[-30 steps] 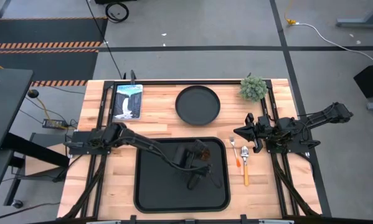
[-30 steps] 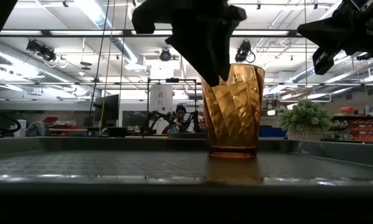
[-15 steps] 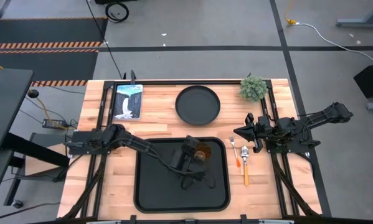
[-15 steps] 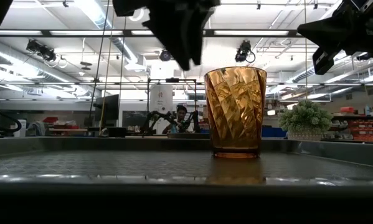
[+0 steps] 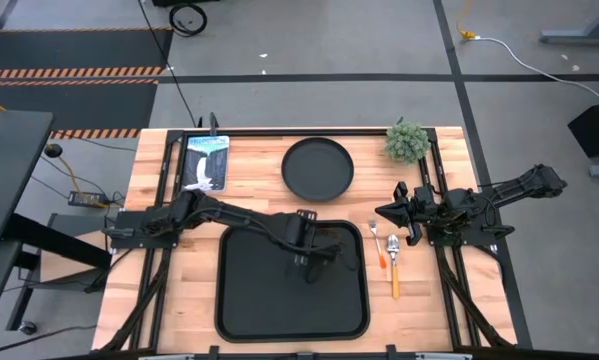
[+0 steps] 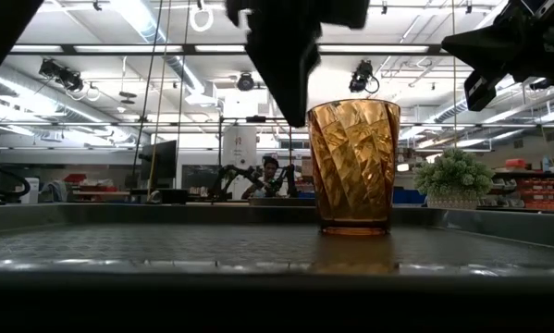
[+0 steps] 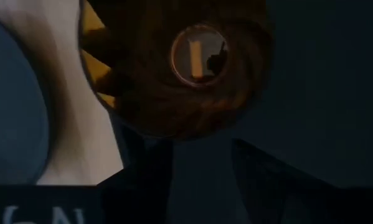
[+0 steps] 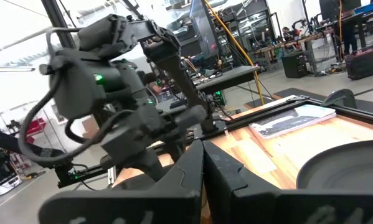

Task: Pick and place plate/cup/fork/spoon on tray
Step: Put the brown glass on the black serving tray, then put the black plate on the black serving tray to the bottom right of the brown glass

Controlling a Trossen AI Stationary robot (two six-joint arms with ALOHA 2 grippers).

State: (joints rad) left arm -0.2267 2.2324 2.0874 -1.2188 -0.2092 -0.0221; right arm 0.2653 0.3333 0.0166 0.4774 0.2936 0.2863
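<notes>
The amber cup stands upright on its base at the far right of the black tray. In the left wrist view it shows from above. My left gripper hovers open above the cup and a little to its side, touching nothing; it also shows in the low view. The round black plate lies on the table beyond the tray. The fork and the spoon lie side by side right of the tray. My right gripper is shut and empty, just beyond the two utensils.
A small potted plant stands at the far right corner and a book lies at the far left. The tray's left and near parts are bare. A person sits far off in the room behind.
My left gripper has let go of the cup's rim, risen clear of it and drawn back toward the table's far edge. The cup, slightly tilted under the gripper before, now stands upright on the tray.
</notes>
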